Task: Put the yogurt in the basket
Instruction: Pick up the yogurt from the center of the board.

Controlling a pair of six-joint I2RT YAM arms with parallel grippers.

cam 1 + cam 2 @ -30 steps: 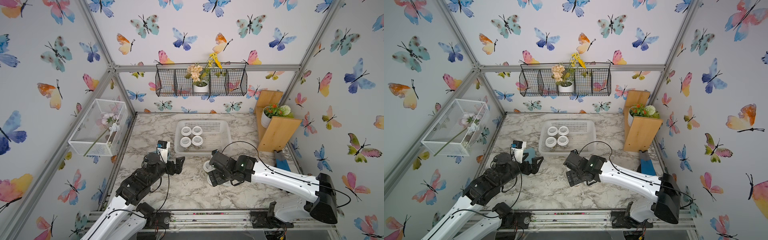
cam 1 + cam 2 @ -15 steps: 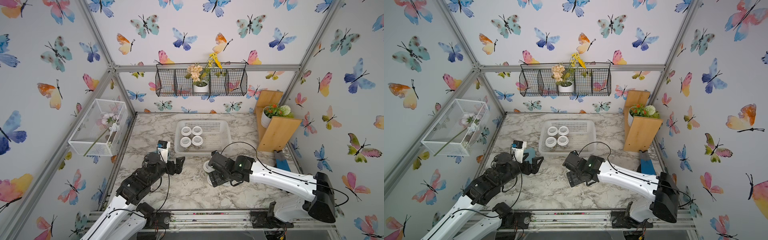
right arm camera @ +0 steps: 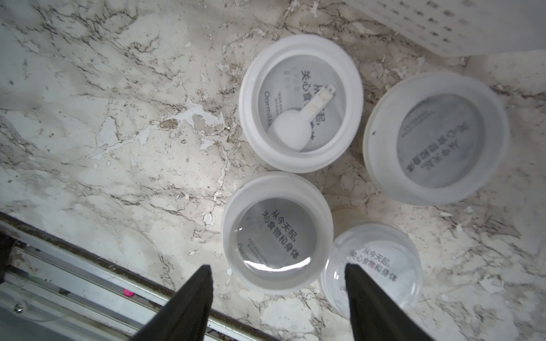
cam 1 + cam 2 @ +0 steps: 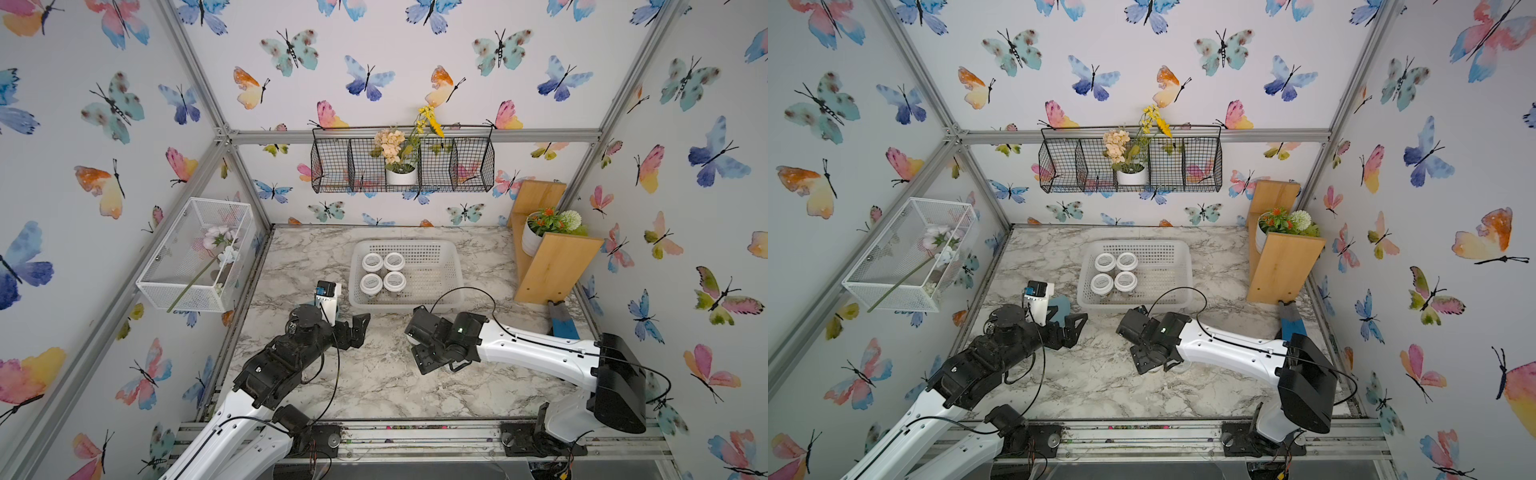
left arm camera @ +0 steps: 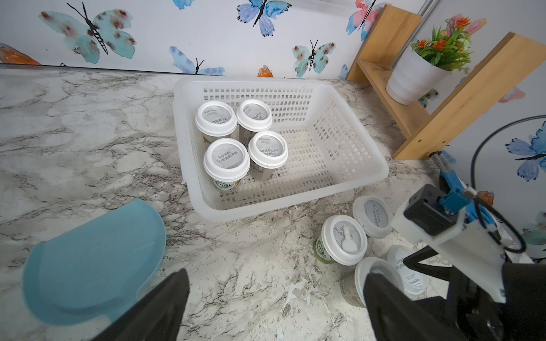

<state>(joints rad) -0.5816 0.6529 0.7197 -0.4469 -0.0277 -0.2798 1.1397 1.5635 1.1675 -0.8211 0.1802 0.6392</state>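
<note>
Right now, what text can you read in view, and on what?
"从今天起, 关心食物和身体": yogurt lid; also a lid in the basket.
"Oarmilk": spoon lid, partly covered.
Fine print and side labels: too small.

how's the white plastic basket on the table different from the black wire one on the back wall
The white plastic basket sits on the marble table; the black wire basket hangs on the back wall. The white one is undivided and holds four yogurt cups; the black one has five compartments, a flower pot in the middle. Both are open-topped with grid walls.
</note>
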